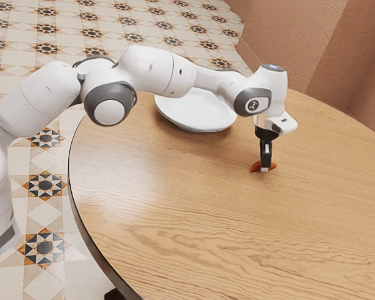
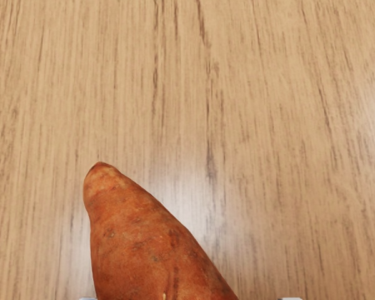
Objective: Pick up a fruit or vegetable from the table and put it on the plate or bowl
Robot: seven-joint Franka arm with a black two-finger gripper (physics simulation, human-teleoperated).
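Table (image 1: pixel 206 237): nothing on the plate (image 1: pixel 194 115) yet, which sits well apart, toward the exterior view's left. Gripper (image 1: pixel 265 164) is down over the sweet potato (image 2: pixel 144 250), fingers spread astride it, not pinching. The potato lies on the wood. Judging by this, grasp, lift, carry and drop all remain.

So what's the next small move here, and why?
Probably closing the fingers on the potato: the gripper is down on the sweet potato, which lies on the table, and the plate sits apart toward the exterior view's left, so it needs grasping first.
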